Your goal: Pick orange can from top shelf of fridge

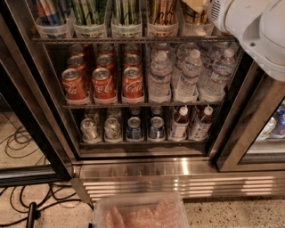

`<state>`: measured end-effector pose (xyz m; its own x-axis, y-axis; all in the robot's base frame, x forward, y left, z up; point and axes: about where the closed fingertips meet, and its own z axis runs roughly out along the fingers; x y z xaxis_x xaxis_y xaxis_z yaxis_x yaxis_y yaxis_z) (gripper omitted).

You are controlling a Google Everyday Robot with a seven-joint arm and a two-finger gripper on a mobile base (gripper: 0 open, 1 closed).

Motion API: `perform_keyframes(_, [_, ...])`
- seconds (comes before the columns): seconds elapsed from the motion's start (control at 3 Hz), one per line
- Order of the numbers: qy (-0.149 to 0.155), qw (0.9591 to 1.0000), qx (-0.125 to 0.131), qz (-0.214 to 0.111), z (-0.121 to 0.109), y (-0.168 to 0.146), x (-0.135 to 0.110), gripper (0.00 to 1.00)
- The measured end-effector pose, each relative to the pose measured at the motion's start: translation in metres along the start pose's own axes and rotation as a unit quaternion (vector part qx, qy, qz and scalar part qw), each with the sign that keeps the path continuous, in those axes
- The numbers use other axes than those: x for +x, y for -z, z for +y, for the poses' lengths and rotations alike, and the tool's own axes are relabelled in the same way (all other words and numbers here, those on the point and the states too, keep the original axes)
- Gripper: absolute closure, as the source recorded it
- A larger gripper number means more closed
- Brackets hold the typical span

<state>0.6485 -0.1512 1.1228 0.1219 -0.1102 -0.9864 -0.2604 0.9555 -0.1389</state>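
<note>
The pincer (196, 5) is way up at the top right, at the end of the big white arm (249, 26). It pokes in over the top shelf (133, 40) of the fridge (41, 102). Most of it is cut off at the top, so I cannot tell if it is open or closed, or if it has hold of anything. The orange can (161, 10) is just to the left of the pincer, on the top shelf. It stands straight up in a clear tub (161, 29), so its long side runs up and down. I think the pincer needs to slide a little left to reach it. Further left are green striped cans (91, 11). The shelf below has red cola cans (103, 82) on the left and water bottles (189, 73) on the right. Under the fridge is a shiny steel base (178, 178). On the speckled floor (231, 213) near me are a plastic box (142, 198) and black cables (26, 200).
</note>
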Motion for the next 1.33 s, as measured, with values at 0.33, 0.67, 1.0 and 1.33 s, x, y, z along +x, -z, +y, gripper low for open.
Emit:
perform_keyframes(0.33, [-0.001,1.0,-0.001,0.0,0.0008,0.001,-0.0001,1.0])
perform_keyframes(0.67, [-0.004,1.0,-0.002,0.001,0.003,0.0062,0.0005,1.0])
perform_keyframes(1.0, [-0.004,1.0,-0.002,0.001,0.003,0.0062,0.0005,1.0])
perform_keyframes(1.33, [-0.01,0.9998,-0.013,0.008,0.0093,0.0062,0.0024,1.0])
